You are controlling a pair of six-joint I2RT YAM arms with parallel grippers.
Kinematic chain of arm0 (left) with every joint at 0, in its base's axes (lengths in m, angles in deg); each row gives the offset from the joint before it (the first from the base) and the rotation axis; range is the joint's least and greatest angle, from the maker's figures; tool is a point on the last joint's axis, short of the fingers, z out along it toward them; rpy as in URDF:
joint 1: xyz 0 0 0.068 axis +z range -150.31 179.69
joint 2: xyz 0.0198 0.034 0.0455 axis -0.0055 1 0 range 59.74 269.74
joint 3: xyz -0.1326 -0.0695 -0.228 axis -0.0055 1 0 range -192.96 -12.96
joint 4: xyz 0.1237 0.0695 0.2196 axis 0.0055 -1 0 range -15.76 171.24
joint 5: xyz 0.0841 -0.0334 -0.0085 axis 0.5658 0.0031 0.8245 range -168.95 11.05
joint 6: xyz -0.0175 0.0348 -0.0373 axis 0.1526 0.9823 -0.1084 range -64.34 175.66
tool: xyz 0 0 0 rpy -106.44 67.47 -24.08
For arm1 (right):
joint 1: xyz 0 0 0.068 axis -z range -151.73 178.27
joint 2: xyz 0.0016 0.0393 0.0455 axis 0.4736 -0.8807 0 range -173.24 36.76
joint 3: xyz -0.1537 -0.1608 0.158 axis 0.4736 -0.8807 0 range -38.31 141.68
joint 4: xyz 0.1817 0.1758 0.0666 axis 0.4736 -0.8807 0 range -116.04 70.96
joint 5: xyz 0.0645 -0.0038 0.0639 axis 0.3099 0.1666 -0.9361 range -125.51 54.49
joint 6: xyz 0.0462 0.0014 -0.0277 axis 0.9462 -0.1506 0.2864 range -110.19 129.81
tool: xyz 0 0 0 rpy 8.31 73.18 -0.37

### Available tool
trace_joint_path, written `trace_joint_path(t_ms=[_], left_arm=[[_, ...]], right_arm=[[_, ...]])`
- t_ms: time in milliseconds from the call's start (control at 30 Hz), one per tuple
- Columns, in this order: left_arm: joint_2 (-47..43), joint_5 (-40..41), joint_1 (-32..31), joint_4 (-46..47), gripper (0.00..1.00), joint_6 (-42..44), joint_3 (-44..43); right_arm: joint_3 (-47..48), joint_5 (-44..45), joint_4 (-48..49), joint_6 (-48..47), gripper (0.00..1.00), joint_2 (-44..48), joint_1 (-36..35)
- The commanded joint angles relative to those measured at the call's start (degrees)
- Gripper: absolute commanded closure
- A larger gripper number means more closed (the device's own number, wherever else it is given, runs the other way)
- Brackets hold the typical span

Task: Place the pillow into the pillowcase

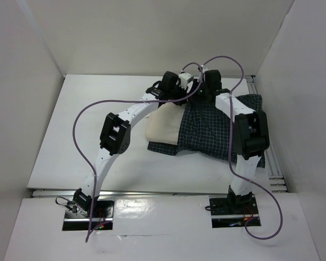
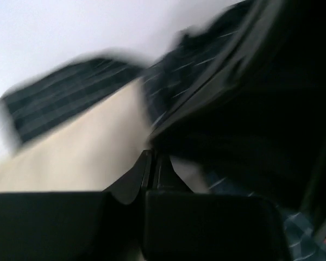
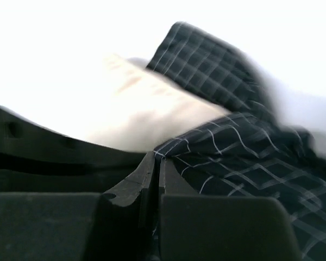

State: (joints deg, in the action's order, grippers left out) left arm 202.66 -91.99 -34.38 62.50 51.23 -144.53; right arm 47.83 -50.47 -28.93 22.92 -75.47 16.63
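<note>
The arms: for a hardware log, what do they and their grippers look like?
The left arm and right arm have white links and bulky black joints; a purple cable loops off each. The left gripper and right gripper are matte black.

My left arm and right arm meet over the far edge of the dark checked pillowcase. The cream pillow pokes out at its left.

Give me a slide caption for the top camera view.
Left arm and right arm reach over the cream pillow, partly covered by the navy checked pillowcase.
</note>
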Motion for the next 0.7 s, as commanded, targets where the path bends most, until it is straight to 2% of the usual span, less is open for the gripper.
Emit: trace_joint_path(t_ms=[0,100,233,300,367,433,467,533,567,667], left_arm=[[-1.9,-9.2,-3.4,-0.2,1.0,-1.0,2.6],[-2.6,-8.7,-3.4,-0.2,1.0,-0.5,3.2],[-4.0,-7.2,-3.4,0.4,1.0,-1.5,5.5],[-5.5,-6.5,-3.4,-0.3,1.0,-1.6,5.5],[-8.2,-4.5,-1.8,-3.6,1.0,-2.8,7.0],[-11.1,-1.7,-0.5,-6.6,0.98,-4.0,10.3],[-13.1,0.4,0.3,-8.7,0.85,-4.7,12.2],[-20.2,1.2,3.8,-7.5,0.23,-6.1,17.5],[-22.5,1.7,5.2,-6.1,0.0,-7.5,22.7],[-25.8,-4.7,11.6,-3.3,0.0,-6.1,25.7]], right_arm=[[-0.4,-29.5,24.6,4.9,1.0,0.6,-3.8],[-3.9,-36.6,34.8,9.6,1.0,0.6,-3.8],[-2.8,-38.1,34.3,11.3,1.0,-1.2,-3.8],[-2.1,-34.4,28.0,9.9,1.0,-1.2,-3.8],[-1.6,-25.7,22.6,8.5,0.99,-0.6,-3.1],[-1.6,-22.8,20.3,7.2,0.98,0.6,-2.6],[-1.6,-21.3,19.2,6.2,0.98,1.1,-2.6],[-1.6,-19.0,16.0,4.2,1.0,2.2,-2.6],[-1.6,-19.0,15.3,4.2,1.0,2.9,-2.6],[-3.1,-20.1,13.8,2.5,1.0,3.8,-2.6]])
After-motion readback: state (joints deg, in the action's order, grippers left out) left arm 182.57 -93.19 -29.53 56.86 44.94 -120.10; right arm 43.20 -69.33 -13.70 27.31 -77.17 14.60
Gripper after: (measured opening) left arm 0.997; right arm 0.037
